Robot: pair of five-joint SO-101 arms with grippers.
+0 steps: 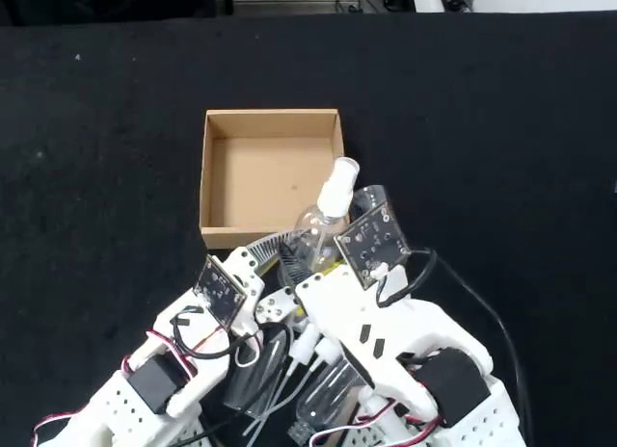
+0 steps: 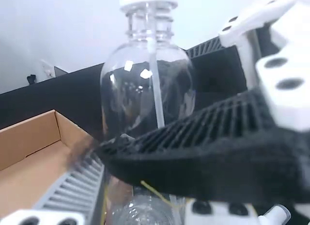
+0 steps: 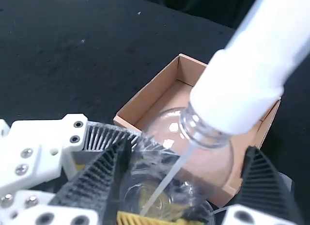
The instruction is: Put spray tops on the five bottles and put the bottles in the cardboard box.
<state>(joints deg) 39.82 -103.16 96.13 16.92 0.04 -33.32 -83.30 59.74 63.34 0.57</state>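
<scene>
- Jaws of right gripper (image 3: pixel 189 147) are spread wide, one black jaw on each side of the bottle (image 1: pixel 313 227), open around its clear round body.
- Left-hand jaw is pressed against the body; right-hand jaw is at the other side, a gap showing before it.
- Left gripper (image 1: pixel 275 252) is just left of the bottle, right up against it. Cannot tell its grip: the close parts overlap in the left wrist view.
- Bottle is off the table (image 1: pixel 501 129), tilted, base toward the arms, neck pointing far and slightly right.
- Spray top (image 1: pixel 338 182), white, is on the bottle's neck; a thin tube (image 2: pixel 155 84) runs down inside the body.
- Spray top hangs over the near right corner of the box (image 1: pixel 205 177); the body is above the box's near wall.
- Box sits on the table just far of both grippers, open side up, brown floor showing.
- Loose bottles (image 1: pixel 258 370), clear, lie on the table between the two arms at the near edge, close together; thin tubes lie among them.
</scene>
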